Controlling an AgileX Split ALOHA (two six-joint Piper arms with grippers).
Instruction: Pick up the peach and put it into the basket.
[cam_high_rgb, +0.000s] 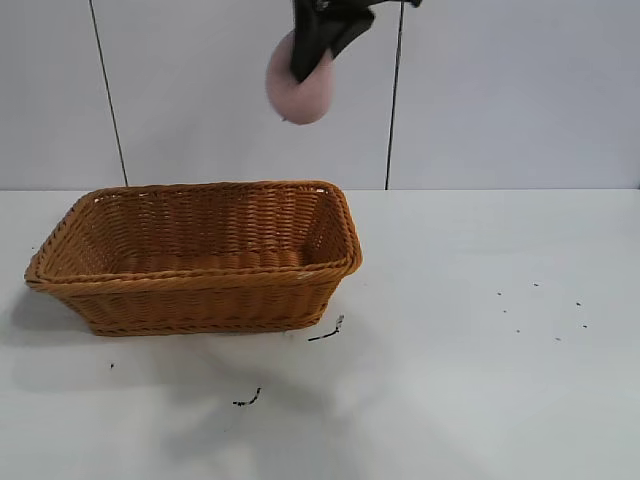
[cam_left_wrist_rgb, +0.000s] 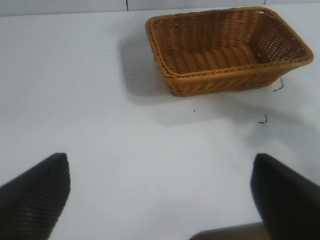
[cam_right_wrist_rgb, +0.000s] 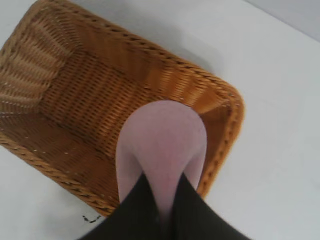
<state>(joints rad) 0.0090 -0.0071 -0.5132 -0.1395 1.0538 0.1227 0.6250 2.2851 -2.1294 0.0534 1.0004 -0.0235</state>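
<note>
Right gripper (cam_high_rgb: 318, 45) clamps the peach (cam_high_rgb: 300, 92), held high in the air above the wicker basket (cam_high_rgb: 200, 300), toward the basket's 1 o'clock corner. Left gripper (cam_left_wrist_rgb: 160, 195) spread wide, holding nothing, basket at its 12 o'clock on the white table (cam_high_rgb: 480, 380).

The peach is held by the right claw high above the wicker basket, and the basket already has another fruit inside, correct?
Not quite. The wicker basket is empty, as the right wrist view shows. The rest holds: the right claw grips the peach high above it.
</note>
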